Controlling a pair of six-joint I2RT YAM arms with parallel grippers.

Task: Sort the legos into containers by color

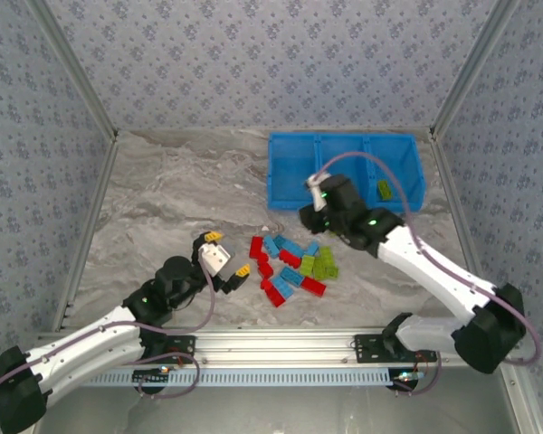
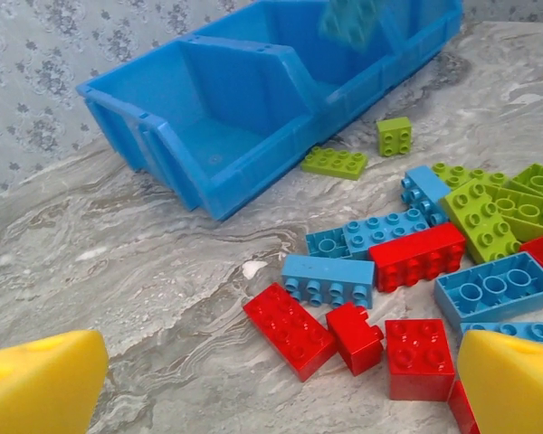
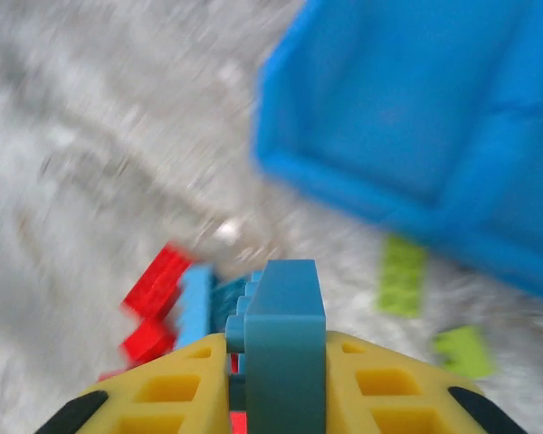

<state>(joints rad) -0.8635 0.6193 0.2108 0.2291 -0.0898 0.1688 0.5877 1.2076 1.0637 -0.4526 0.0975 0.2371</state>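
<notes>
Right wrist: right gripper (image 3: 276, 380) pinches a blue lego (image 3: 285, 307) edgewise beside the bin (image 3: 371, 194), so it may twist loose; left gripper (image 1: 228, 255) gapes.

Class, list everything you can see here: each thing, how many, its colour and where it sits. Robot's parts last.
Table: one, grey marbled, under everything.
Bin: one, bright blue, three compartments, far side, right of centre.
Loose legos: one pile, red, light blue, lime green, mid-table.
Green lego: one, lime, bin's right compartment.
Held lego: one, blue, clamped near the bin.
Left end effector: one, yellow pads, open, left of pile.
Right end effector: one, yellow pads, shut on held lego.
</notes>
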